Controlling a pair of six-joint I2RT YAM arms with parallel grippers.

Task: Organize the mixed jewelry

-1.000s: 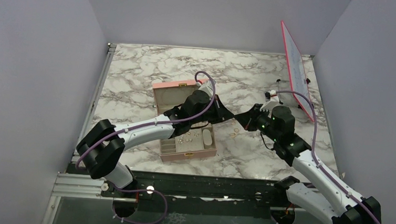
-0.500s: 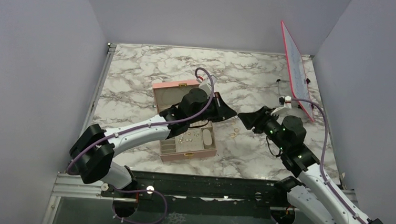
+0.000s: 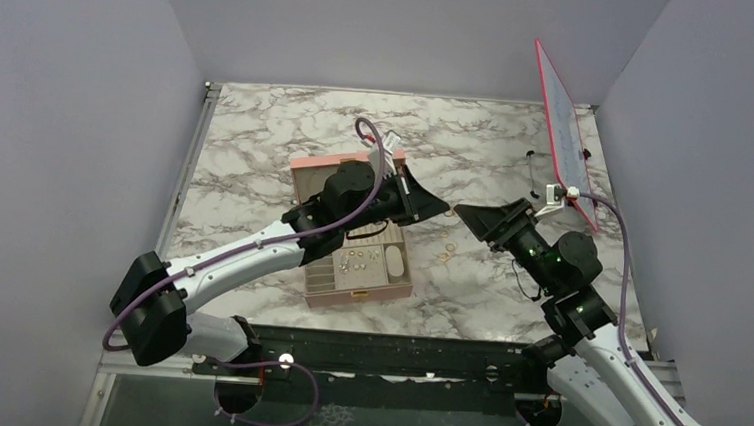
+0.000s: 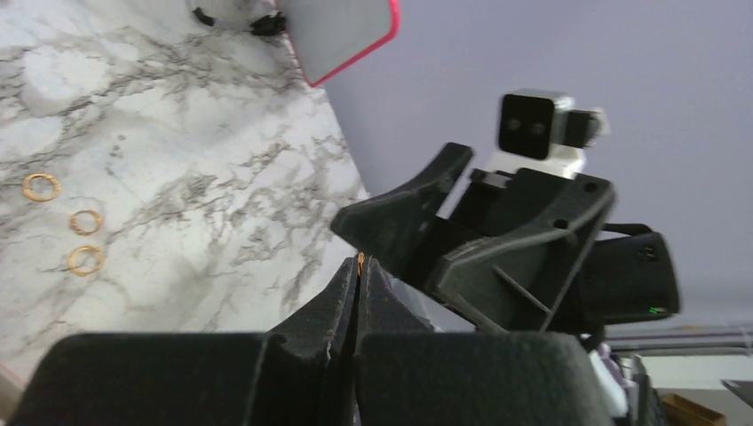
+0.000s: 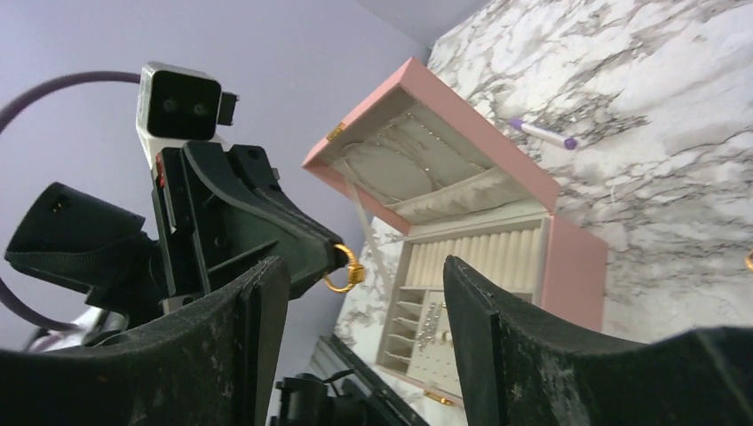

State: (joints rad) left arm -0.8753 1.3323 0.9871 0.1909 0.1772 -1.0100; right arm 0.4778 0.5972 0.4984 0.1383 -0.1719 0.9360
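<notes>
Left hand [image 4: 359, 263] pinches a gold ring [image 5: 346, 271]; right hand [image 3: 465, 216] gapes wide opposite, above the table [image 3: 258, 135], to the right of pink box [image 3: 367, 297] and loose rings [image 4: 84, 222].

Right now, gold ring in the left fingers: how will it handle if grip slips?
The gold ring looks stiff and light, a thin hoop dwarfed by the left fingers. Pinched only at their tips, it could slip. On the hard marble table it may roll.

Gold ring [image 5: 357, 273], pink box [image 5: 577, 266] with beige lining, white marble table [image 3: 258, 135] veined grey
</notes>
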